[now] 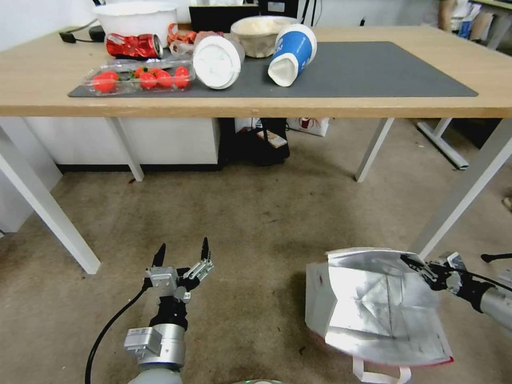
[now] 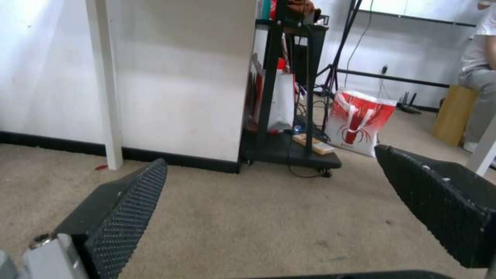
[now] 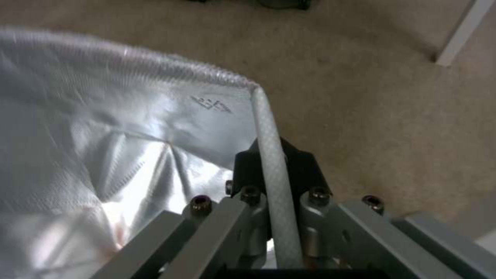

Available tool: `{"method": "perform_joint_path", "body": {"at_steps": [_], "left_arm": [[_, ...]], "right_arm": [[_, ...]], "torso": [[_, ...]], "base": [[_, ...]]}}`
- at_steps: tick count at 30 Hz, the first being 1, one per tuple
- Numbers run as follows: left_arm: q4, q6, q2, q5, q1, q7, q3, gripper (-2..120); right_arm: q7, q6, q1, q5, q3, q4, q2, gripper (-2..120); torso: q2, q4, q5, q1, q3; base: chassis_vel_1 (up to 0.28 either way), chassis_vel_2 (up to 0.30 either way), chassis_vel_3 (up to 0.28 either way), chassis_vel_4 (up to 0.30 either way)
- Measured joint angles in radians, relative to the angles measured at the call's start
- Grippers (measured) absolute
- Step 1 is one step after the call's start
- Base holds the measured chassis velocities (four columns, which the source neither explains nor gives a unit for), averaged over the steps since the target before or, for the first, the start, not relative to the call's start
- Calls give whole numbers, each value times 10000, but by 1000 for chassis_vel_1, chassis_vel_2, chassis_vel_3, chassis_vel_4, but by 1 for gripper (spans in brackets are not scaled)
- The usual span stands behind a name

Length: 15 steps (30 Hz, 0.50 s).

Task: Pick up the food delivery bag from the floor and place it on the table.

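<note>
Head view: food delivery bag (image 1: 373,309) rim between right gripper (image 1: 413,264) fingers.

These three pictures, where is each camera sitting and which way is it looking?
Head view: on the robot's head, looking forward and down at the table, the floor and the bag; both arms show, the left gripper open, the right gripper at the bag's rim.
Left wrist view: low over the floor, facing under the table; its open fingers frame it.
Right wrist view: behind the fingers, shut on the bag.
Shared: head and right wrist views both show the bag's foil.
</note>
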Motion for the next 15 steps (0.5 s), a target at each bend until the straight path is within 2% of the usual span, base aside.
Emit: {"method": "perform_joint_path", "body": {"at_steps": [2, 4, 5, 6, 8, 10, 12, 14, 15], "left_arm": [[-42, 41, -35, -63, -28, -141, -35, 100], [-55, 54, -35, -83, -28, -149, -44, 100], [-76, 77, -23, -117, -31, -145, -61, 100], [-76, 77, -23, -117, -31, -145, -61, 100], [-77, 89, 17, -141, -29, -126, -93, 100], [-76, 89, 32, -146, -27, -122, -106, 100], [-77, 89, 57, -167, -17, -114, -147, 100], [-76, 83, 62, -175, 6, -105, -191, 100], [-76, 83, 62, -175, 6, -105, -191, 100]], "right_arm": [[758, -437, -489, 933, 193, 893, -197, 0], [961, -519, -587, 1145, 230, 1087, -229, 0], [1588, -722, -830, 1735, 303, 1578, -308, 0], [1588, -722, -830, 1735, 303, 1578, -308, 0], [2517, -998, -1124, 2552, 388, 2287, -426, 0], [2790, -1091, -1216, 2809, 421, 2512, -471, 0], [3622, -1502, -1396, 3377, 475, 3073, -585, 0], [4951, -2573, -1299, 4329, 518, 3731, -651, 0], [4951, -2573, -1299, 4329, 518, 3731, -651, 0]], "torso": [[0, 3, -2, 0, 0], [0, 2, -1, 0, 0], [1, 1, -1, 0, 0], [1, 1, -1, 0, 0], [0, 1, -2, 0, 0], [0, 2, -1, 0, 0], [0, 1, -2, 0, 0], [0, 1, -3, 0, 0], [0, 1, -3, 0, 0]], "base": [[0, 0, 0, 0], [0, 0, 0, 0], [0, 0, 0, 0], [0, 0, 0, 0], [0, 0, 0, 0], [0, 0, 0, 0], [0, 0, 0, 0], [0, 0, 0, 0], [0, 0, 0, 0]]}}
